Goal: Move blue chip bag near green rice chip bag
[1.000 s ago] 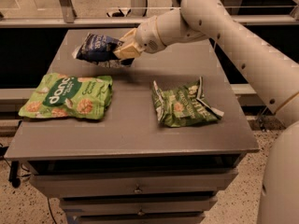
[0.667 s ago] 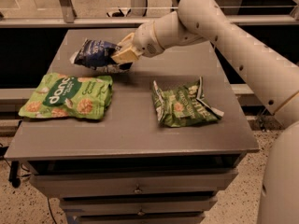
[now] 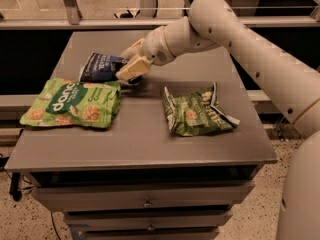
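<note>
The blue chip bag (image 3: pixel 101 66) is a small navy foil bag at the back left of the grey table (image 3: pixel 145 144). Its front edge reaches the far edge of the green rice chip bag (image 3: pixel 72 104), which lies flat at the table's left with rice cake pictures. My gripper (image 3: pixel 131 70) comes in from the right on the white arm (image 3: pixel 225 34). Its cream fingers (image 3: pixel 129 69) are opening at the blue bag's right end, letting go of it on the tabletop.
A smaller, darker green wrinkly bag (image 3: pixel 196 111) lies at the table's right. Drawers (image 3: pixel 147 202) sit under the tabletop. A rail and dark gap run behind the table. The table's front edge is near the camera.
My gripper has carried the blue chip bag forward and down, from the table's back toward the far edge of the green rice chip bag. Both green bags stayed still.
</note>
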